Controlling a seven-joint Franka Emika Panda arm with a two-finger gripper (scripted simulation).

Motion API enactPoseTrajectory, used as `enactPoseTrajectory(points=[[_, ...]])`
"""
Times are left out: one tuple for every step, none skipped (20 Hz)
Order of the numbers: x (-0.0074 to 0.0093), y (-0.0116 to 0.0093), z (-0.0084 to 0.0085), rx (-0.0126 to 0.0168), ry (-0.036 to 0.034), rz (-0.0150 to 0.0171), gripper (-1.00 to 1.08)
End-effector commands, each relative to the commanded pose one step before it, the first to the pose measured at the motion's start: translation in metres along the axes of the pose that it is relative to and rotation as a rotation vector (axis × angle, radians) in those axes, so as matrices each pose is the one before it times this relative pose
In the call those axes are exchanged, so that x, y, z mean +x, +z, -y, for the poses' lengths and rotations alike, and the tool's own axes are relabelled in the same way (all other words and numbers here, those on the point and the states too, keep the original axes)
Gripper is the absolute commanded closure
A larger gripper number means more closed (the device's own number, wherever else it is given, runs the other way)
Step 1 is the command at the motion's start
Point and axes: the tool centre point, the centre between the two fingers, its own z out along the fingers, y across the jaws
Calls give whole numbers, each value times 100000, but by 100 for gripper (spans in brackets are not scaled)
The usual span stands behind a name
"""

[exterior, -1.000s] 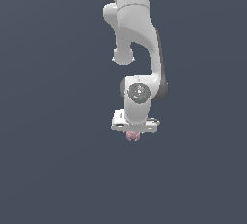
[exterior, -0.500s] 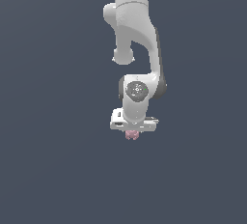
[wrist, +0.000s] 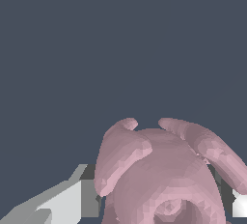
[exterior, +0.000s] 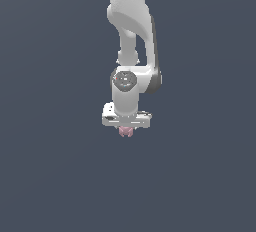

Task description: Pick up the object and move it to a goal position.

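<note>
The white arm descends from the upper edge of the exterior view, with the wrist pointing straight down and the end effector at its lowest point. The end effector is clamped on the pink object: the object sits directly beneath the white hand body, between the fingers, and only its lower part protrudes below them in the exterior view. In the wrist view the object fills the space between the fingers; it is a lumpy, rounded mass with several elongated knobs curving outward from its body. One finger appears as a white and grey block just beside the object on one side, and a small portion of the opposite finger shows on the other side, both close against the object. The surroundings are a uniform dark grey-blue; whether the object touches any surface below cannot be determined.
</note>
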Motion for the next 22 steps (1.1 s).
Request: enactPoseTrajectory(points=[[-944,-1330,-2240,7,172,-109,108],[-439,-600,-995,0,0,0,108],[-449,-617,-1022,0,0,0,108],[-445,-617,-1020,0,0,0,108],[-443,-618,-1036,66,20,-6,108],[-437,-614,-1012,0,0,0,108],[-432,-612,-1006,0,0,0,108],[-426,-610,-1002,0,0,0,108],[-421,-611,-1009,48,5,-9,108],[-413,-606,-994,0,0,0,108],[-404,-597,-977,0,0,0,108],[-390,-580,-948,0,0,0,108],[-375,-562,-920,66,-1,-19,108],[-353,-541,-883,0,0,0,108],[-333,-523,-858,0,0,0,108],[-308,-498,-819,0,0,0,108],[-283,-466,-768,0,0,0,108],[-257,-427,-704,0,0,0,108],[-231,-386,-637,0,0,0,108],[-201,-356,-543,-63,-28,-1,108],[-177,-303,-502,0,0,0,108],[-149,-261,-434,0,0,0,108]])
